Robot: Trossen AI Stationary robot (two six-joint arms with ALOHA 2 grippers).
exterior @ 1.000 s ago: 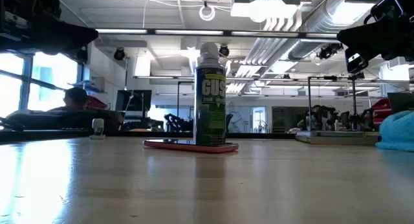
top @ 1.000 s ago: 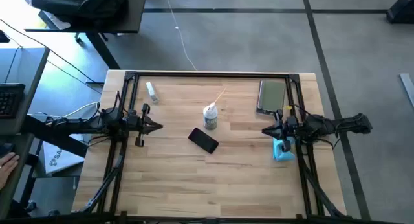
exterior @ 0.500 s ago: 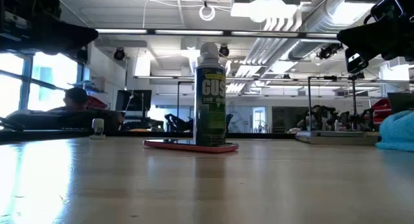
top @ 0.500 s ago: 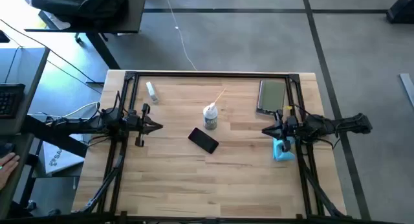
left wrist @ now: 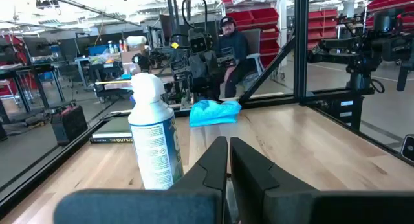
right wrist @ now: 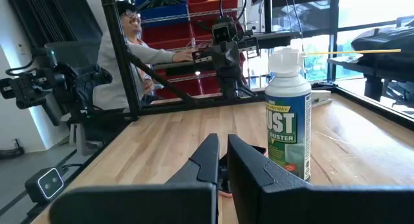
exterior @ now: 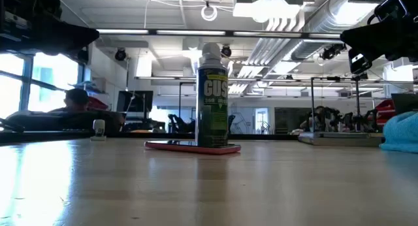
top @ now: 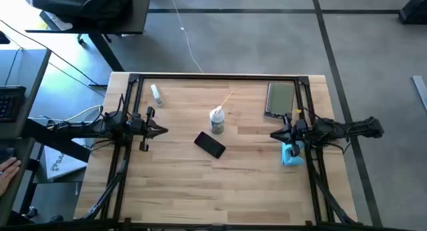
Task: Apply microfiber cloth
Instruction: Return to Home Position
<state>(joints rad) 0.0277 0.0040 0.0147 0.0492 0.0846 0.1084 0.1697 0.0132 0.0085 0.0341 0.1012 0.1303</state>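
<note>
Microfiber cloth [top: 291, 155]: turquoise-blue, in a rumpled heap. It lies on the wooden worktop [top: 200, 187], well apart from the white-capped spray can [top: 217, 120] on the right arm's side, under that arm's wrist and held by nothing. Right claw [top: 272, 135]: raised above the worktop between the can and the cloth and pointing toward the can, its fingers clenched together on nothing, clear of the cloth. Left claw [top: 165, 130]: on the opposite side of the can, well apart from it and pointing toward it, its fingers likewise pressed together and empty. Black phone [top: 209, 144]: lies flat just beside the can, a little nearer the low camera. Flat book [top: 280, 99]: beyond the can toward the right arm's far corner. Small white bottle [top: 156, 92]: beyond the can toward the left arm's far corner. Person [left wrist: 229, 39]: seated in the room past the worktop, on the far side of the cloth from the can.
</note>
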